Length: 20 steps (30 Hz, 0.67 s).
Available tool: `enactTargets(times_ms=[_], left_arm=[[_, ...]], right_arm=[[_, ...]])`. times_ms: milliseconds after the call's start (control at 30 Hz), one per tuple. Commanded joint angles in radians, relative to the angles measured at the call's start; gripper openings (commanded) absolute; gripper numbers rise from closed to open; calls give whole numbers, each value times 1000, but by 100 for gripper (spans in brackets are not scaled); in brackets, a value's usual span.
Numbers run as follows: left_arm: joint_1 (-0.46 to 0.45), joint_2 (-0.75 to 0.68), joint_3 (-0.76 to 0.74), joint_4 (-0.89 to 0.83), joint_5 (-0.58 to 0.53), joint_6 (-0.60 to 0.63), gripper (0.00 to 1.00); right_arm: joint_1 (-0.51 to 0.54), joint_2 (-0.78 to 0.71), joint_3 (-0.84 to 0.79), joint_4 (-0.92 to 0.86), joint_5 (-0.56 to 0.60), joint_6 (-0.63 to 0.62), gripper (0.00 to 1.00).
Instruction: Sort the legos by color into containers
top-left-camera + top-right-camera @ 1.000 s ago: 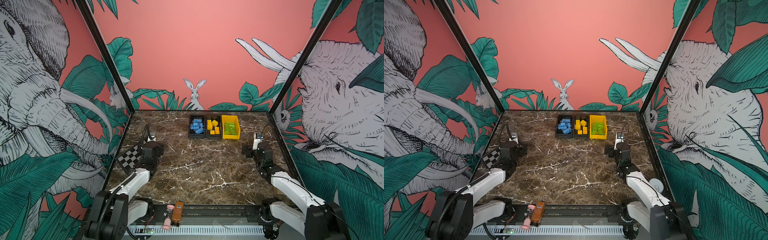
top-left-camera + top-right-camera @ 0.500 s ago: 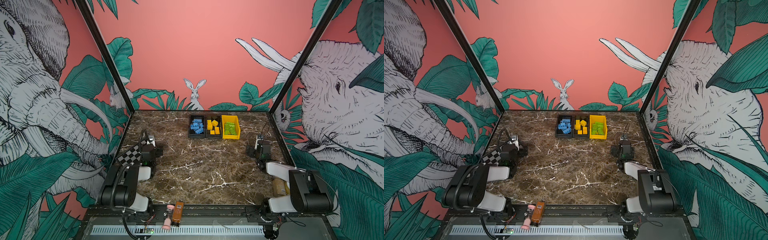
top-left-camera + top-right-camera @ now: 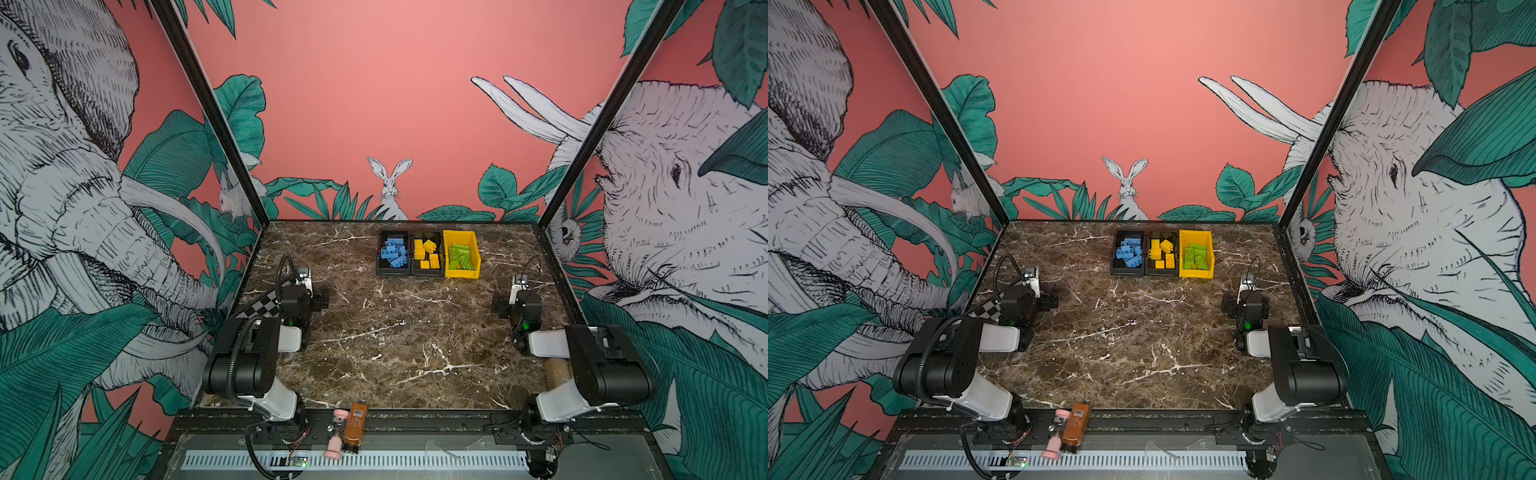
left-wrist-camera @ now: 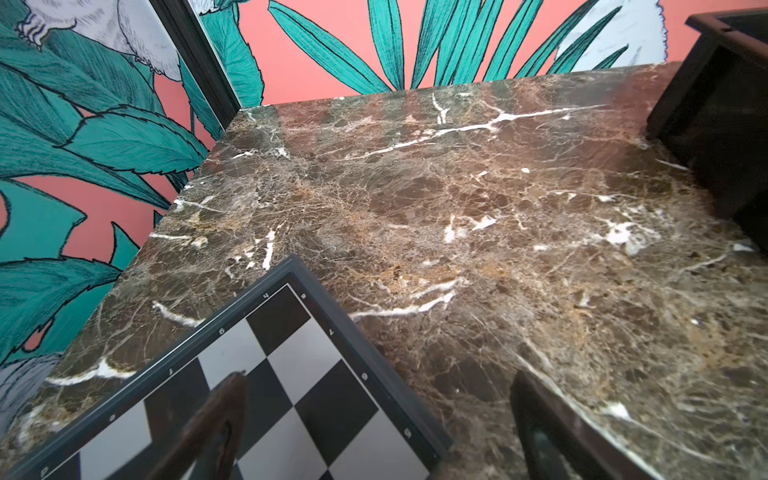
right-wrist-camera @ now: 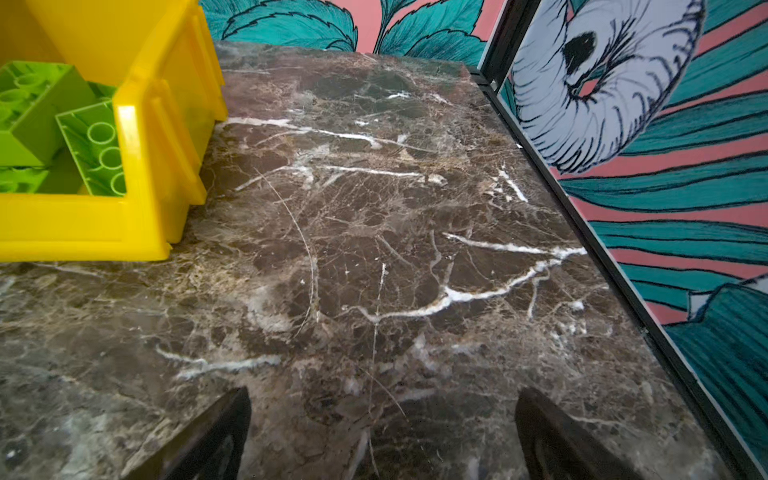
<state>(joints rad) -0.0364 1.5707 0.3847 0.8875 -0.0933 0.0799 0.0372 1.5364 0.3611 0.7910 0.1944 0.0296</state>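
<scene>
The left arm [image 3: 249, 357] is folded back along the table's [image 3: 395, 332] left edge, elbow raised near the front-left corner and forearm laid low. The left claw [image 3: 321, 300] is held spread wide with nothing between its jaws, over a corner of the checkerboard [image 4: 291, 374].

Near the middle of the table's rear edge, three containers are set in a row, touching one another. A black bin [image 3: 392, 271] is filled with the blue legos [image 3: 394, 252], a second black bin [image 3: 426, 272] with the yellow legos [image 3: 426, 251], and a yellow bin [image 3: 461, 272] with the lime green legos [image 3: 459, 255]. No loose brick is seen on the bare table in both top views, so the sorting is judged finished or nearly so.

The bricks are judged light, rigid and smooth-walled. Should one need shifting, it would best be pinched across its short width, below the studs, since a glossy wall could slip from a shallow grip.

The right arm [image 3: 598, 365] is folded likewise along the right edge. The right claw [image 3: 498, 305] is held wide and empty, low over the table, near the yellow bin but apart from it.
</scene>
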Motion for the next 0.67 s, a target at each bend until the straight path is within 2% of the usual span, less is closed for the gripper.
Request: enactTargets(times_ms=[0,633], left_arm=[[3,-24,12,1,13,3,99],[1,-21,22,-15,39,18,99]], right_arm=[[1,-4,30,88,-1,-13,98],[1,-10,34,69,1,-11,98]])
